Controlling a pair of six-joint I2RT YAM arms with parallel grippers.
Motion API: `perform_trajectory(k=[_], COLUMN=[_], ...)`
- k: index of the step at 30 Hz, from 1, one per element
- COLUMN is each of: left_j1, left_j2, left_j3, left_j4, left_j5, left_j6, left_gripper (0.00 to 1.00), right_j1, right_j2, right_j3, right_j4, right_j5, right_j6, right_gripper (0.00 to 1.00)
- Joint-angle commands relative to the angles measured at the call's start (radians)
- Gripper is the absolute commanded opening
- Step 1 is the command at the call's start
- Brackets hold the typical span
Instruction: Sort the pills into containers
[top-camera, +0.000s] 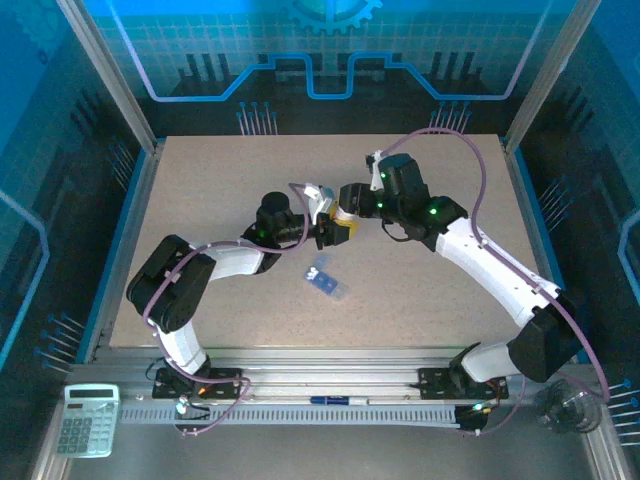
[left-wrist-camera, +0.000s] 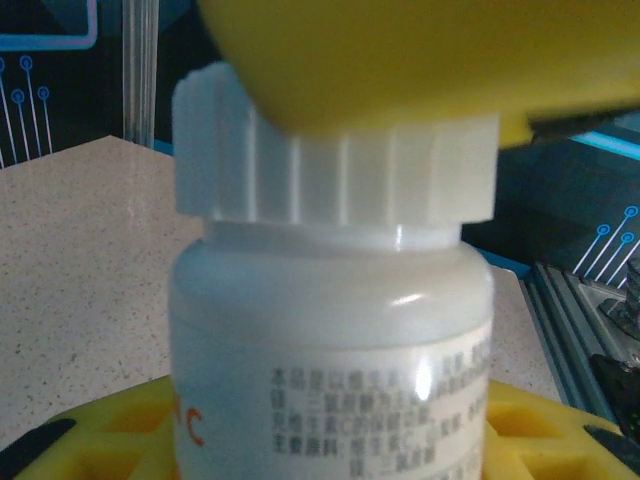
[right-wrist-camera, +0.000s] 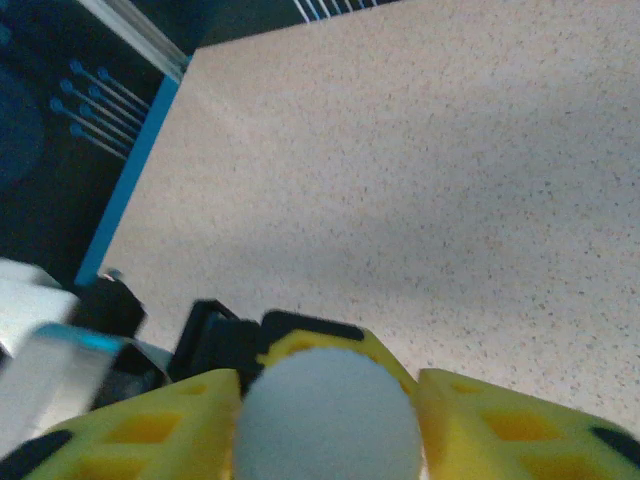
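I get a blue cast everywhere; the desk (top-camera: 420, 300) is evenly lit, glare glints on the bottle (left-wrist-camera: 330, 330), and the close cap (right-wrist-camera: 330, 420) blurs.

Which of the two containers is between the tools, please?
The white-capped bottle: the left tool grips its body and the right tool flanks its cap. The blue pill box lies apart on the table.

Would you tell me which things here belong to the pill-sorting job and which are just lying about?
In the job: pill bottle in the left gripper, white cap at the right gripper, blue pill box.
Lying about: calculator, pen on the front rail, clear container.
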Motion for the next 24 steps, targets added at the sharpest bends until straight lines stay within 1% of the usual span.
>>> perform_trajectory(k=[1,5,7,11,14,16,18,22,24], left_j1=[0.002,0.003,0.002,0.003,0.002,0.003,0.002,0.003,0.003], left_j2=[-0.017,-0.018,-0.024,-0.033,-0.035,-0.035,-0.035,-0.039,-0.041], left_j3=[0.012,0.010,0.009,0.011,0.015,0.021,0.024,0.028,0.029], left_j4=[0.089,0.093,0.082,0.056,0.044,0.037,0.033,0.027,0.021], left_j5=[-0.012,-0.010,-0.011,-0.006,-0.002,0.002,0.003,0.006,0.006], left_j6=[0.005,0.003,0.011,0.029,0.034,0.034,0.036,0.038,0.041], left_gripper=[0.00,0.00,0.00,0.00,0.00,0.00,0.00,0.00,0.00], right_j1=[-0.038,-0.081,-0.108,-0.171,-0.226,-0.239,-0.239,-0.229,-0.212], right_j2=[-0.029,-0.125,-0.166,-0.196,-0.146,-0.093,-0.041,0.037,0.054], right_j3=[0.001,-0.061,-0.090,-0.083,-0.009,0.067,0.133,0.204,0.218], right_j4=[-0.047,0.054,0.090,0.080,0.006,-0.073,-0.146,-0.205,-0.217], right_j5=[-0.072,-0.166,-0.213,-0.294,-0.417,-0.478,-0.510,-0.517,-0.484], right_j6=[-0.013,-0.078,-0.121,-0.214,-0.292,-0.347,-0.392,-0.428,-0.438], right_gripper=[0.59,0.74,0.78,0.84,0.84,0.84,0.84,0.84,0.83])
